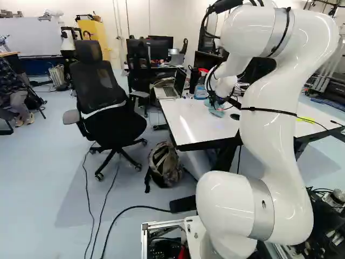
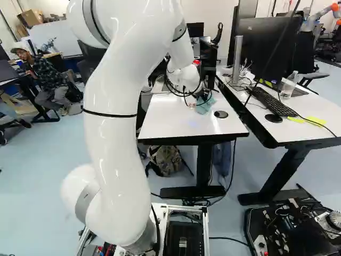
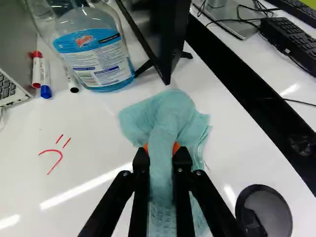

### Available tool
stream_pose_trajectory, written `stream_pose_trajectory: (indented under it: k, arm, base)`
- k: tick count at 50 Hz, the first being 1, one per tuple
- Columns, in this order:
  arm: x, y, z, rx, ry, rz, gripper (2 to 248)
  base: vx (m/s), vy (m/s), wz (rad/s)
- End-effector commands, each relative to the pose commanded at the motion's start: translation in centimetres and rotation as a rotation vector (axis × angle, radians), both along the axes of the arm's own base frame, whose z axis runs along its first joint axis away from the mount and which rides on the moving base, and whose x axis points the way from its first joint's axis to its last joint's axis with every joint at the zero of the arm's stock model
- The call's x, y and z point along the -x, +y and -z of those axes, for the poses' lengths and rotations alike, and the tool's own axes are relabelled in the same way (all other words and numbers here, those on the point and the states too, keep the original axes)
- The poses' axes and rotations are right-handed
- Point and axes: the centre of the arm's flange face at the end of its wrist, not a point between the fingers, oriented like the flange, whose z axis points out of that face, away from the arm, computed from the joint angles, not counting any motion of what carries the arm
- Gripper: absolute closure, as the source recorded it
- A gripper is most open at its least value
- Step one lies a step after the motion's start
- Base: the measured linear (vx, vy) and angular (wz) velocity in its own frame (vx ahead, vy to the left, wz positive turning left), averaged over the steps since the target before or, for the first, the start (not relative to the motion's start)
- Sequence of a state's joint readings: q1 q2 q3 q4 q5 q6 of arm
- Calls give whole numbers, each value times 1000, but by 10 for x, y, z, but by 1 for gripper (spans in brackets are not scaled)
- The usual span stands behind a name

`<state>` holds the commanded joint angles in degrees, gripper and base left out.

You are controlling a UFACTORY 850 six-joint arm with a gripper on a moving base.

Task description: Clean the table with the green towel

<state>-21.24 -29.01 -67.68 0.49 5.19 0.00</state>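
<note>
The teal towel (image 3: 170, 116) lies bunched and softly creased on the white surface (image 3: 94, 133), its long raised fold running lengthwise through the pincer (image 2: 198, 100), whose slightly parted fingers pinch it from both sides, and pointing ahead towards the black panel (image 3: 167, 44), spreading wider there.

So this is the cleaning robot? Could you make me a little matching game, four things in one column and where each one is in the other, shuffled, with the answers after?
1. Green towel
2. Red pen marks
3. Blue-labelled bottle
4. Camouflage backpack

A. Standing on the table, beside the marker pens
B. On the floor
C. Pinched in the gripper
D. Drawn on the white tabletop

Right pairs: 1-C, 2-D, 3-A, 4-B
</note>
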Motion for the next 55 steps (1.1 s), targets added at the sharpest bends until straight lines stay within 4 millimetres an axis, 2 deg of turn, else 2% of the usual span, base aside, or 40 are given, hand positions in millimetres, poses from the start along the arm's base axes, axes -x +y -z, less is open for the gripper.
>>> stream_pose_trajectory:
  k: [11,25,37,55]
  arm:
    - [13,-15,-1,-2,4,30,197]
    - [38,-13,-3,-8,19,43,197]
    - [54,-1,-4,-13,31,35,197]
    - [55,27,-5,-14,38,-10,197]
  base:
    - [0,0,0]
    - [0,0,0]
    - [0,0,0]
    - [0,0,0]
